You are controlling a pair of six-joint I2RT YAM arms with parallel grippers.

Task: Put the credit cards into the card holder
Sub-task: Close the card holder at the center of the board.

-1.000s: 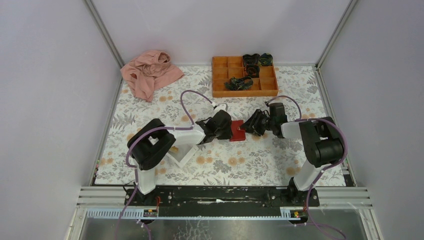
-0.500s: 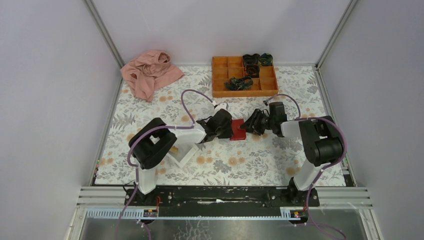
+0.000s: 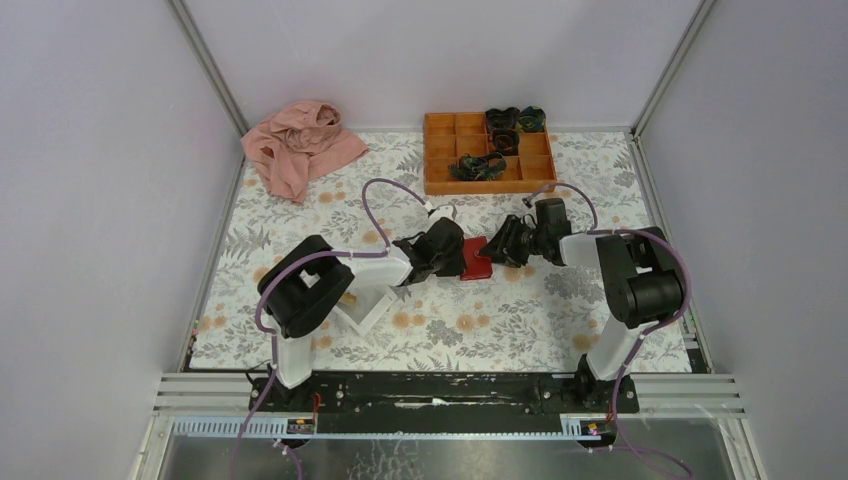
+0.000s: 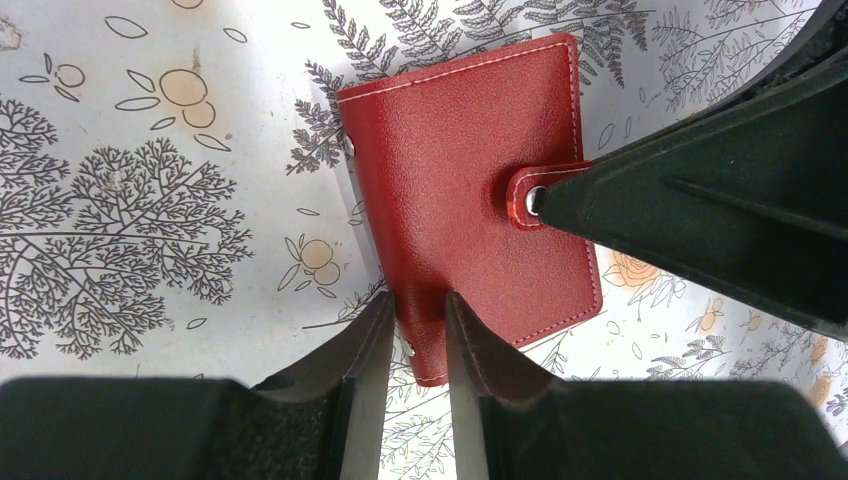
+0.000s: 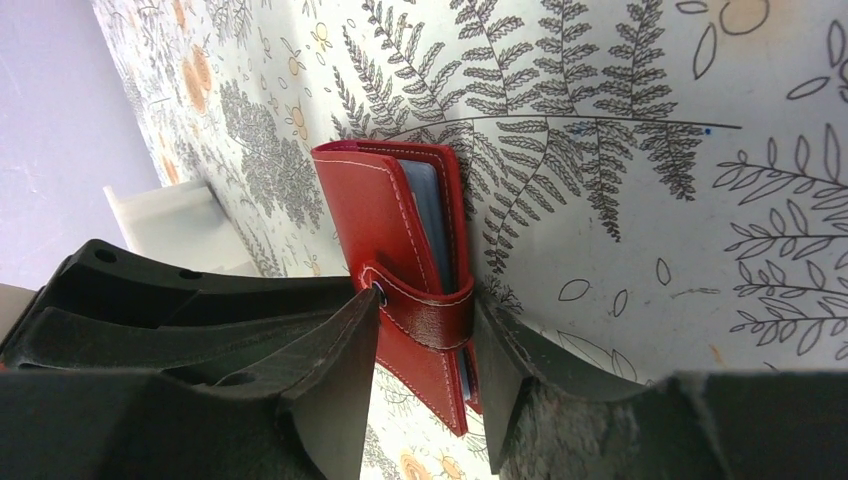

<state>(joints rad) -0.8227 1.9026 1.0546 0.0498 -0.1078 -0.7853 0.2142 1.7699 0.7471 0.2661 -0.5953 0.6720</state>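
Observation:
The card holder is a dark-red wallet, folded shut, lying mid-table between both arms. In the left wrist view the card holder shows its snap tab closed, and my left gripper is shut on its near corner by the spine. In the right wrist view my right gripper is shut across the card holder at the tab, one finger on the snap, the other on the tab's fold. A pale blue lining shows between the covers. The credit cards are out of view.
A white tray sits under the left arm and shows as the white tray in the right wrist view. At the back stands an orange compartment box with dark items, and a pink cloth lies at the back left.
The right gripper has shifted slightly left and toward the back, staying on the card holder's tab side. The left gripper and the holder have hardly moved.

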